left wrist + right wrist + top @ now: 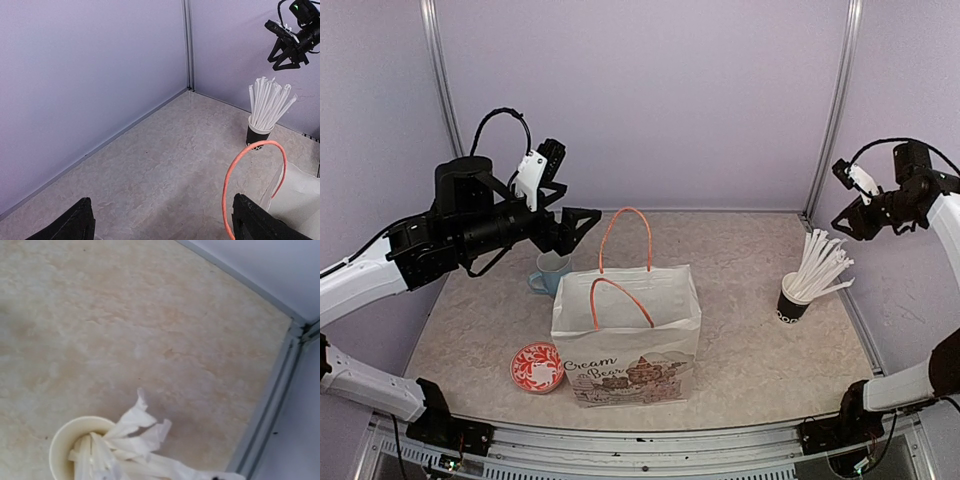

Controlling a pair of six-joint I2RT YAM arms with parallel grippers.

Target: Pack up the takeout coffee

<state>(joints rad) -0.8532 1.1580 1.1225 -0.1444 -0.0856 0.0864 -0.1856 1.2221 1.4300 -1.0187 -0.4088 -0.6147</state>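
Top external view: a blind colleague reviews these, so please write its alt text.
White paper bag with orange handles mid-table, a light blue mug behind it, a red patterned dish at its left, a black cup of white straws to the right. The left hand hangs open above the mug; the right hand is raised near the straws.

Bag [630, 340]; blue mug [548, 271]; straw cup [790, 306]; red saucer [537, 367]

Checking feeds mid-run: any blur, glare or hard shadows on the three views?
Top external: even light, sharp, no glare on the paper bag. Left wrist: crisp out to the straw cup. Right wrist: soft focus, the straws blurred up close.
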